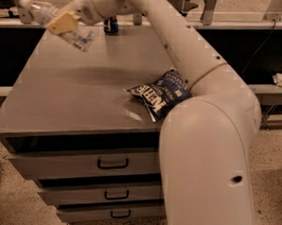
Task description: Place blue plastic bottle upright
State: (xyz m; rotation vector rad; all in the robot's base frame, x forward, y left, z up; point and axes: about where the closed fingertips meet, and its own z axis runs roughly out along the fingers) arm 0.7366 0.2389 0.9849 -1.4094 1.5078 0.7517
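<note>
The blue plastic bottle (65, 25) is a small clear bottle with a white cap at its upper left end. It hangs tilted in the air above the far left corner of the grey table (75, 92). My gripper (63, 22) is at the top left and is shut on the bottle's middle, its tan fingers (62, 21) across the body. My white arm sweeps from the lower right up over the table to it.
A flat blue chip bag (163, 93) lies on the table's right side, partly under my arm. A short blue soda can (111, 25) stands at the far edge. Drawers (112, 164) face the front. Shelving rails run behind the table.
</note>
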